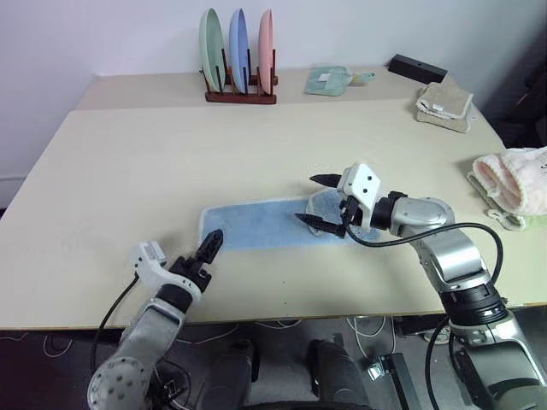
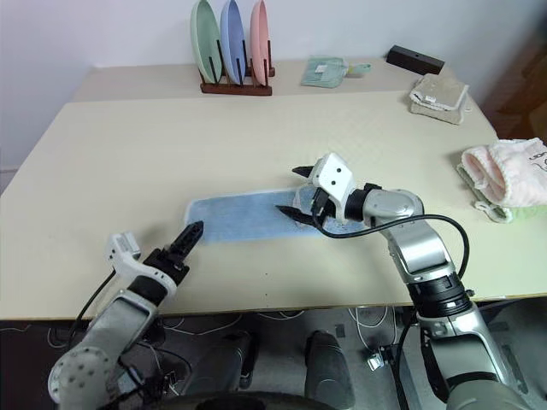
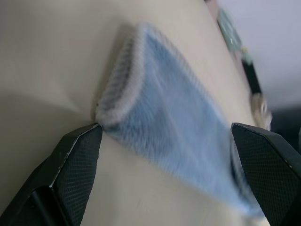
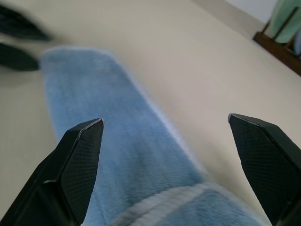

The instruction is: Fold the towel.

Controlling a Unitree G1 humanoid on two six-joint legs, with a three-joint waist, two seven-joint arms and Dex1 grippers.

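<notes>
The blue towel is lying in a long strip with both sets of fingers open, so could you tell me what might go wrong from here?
1. The right gripper hangs open over a curled-up end of the towel; that flap may spring open.
2. The left gripper sits open just off the other end and could drag it askew.

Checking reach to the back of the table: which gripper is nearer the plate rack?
Right. The right gripper hangs open over the light blue towel at mid-table; the left gripper, open too, sits near the front edge, farther from the plate rack.
</notes>
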